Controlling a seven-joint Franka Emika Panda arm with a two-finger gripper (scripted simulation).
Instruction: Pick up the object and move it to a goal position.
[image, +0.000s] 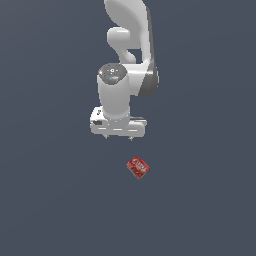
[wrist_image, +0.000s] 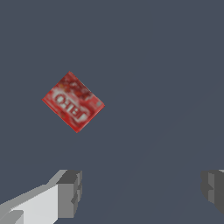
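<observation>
Nearest the wrist cam: two grey fingertips (wrist_image: 70, 192) of the white Panda gripper (image: 119, 136), spread wide w/ nothing between. Beyond them, the small flat red rectangular box (wrist_image: 73, 101) w/ white lettering lies flat on the dark grey floor (image: 50, 200), apart from the gripper, off toward the exterior view's right, long axis diagonal to the finger line. Likely needs shift + wrist turn before descent.

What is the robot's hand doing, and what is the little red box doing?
gripper: open, fingers spread wide, holding nothing.
red box: lying flat on the floor, lettered face up, turned at an angle, not between the fingers, untouched.
</observation>
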